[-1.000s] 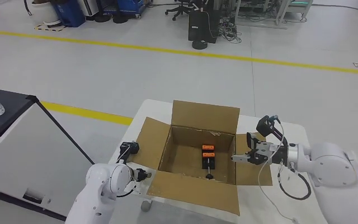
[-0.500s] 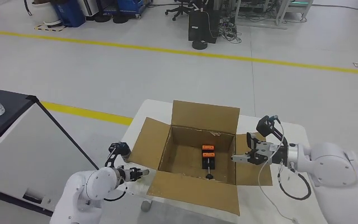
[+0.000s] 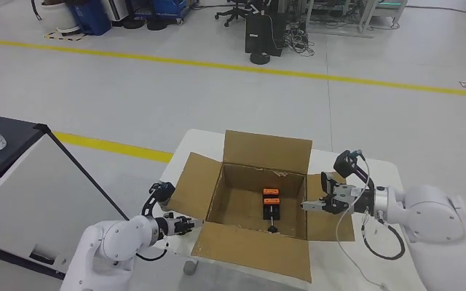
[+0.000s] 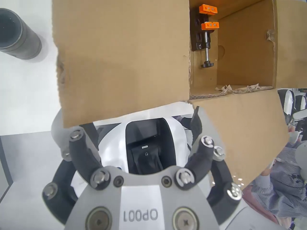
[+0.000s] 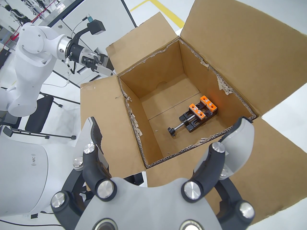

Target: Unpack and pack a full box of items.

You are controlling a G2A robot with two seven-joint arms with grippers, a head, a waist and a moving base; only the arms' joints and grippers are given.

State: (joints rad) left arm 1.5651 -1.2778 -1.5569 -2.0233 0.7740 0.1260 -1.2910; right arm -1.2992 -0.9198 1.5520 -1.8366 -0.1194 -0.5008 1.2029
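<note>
Seen from above, an open brown cardboard box on the white bench lies between the spread left end effector and the spread right end effector, each at a side flap; in the left wrist view a dark grey cylinder stands beyond that flap; in the right wrist view a black, orange-topped vise lies on the box floor below.

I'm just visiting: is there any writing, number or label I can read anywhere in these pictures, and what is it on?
"OP001": on the metal plate at the base of the left hand, seen upside down.
"NFC": on a white casing, beside a small wave sign.
Small sticker on a black part: too small to read.
Cardboard box: no print visible.
</note>
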